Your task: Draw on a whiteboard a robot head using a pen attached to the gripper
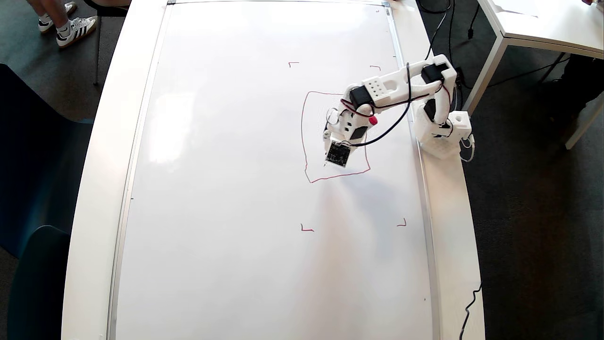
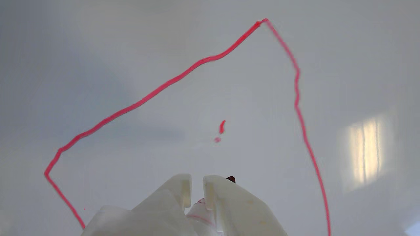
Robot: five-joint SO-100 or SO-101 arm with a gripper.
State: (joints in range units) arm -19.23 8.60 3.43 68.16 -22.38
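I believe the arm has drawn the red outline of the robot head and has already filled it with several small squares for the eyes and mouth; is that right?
Not quite. The outline of the robot head is drawn on the whiteboard, but no squares are inside yet. The wrist view shows only a short red stroke and a dot within it, just ahead of the gripper.

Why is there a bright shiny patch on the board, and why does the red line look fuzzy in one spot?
In the wrist view, the whiteboard mirrors a bright light at the right; the robot head outline blurs near its top corner. In the overhead view, the arm casts a soft grey shadow.
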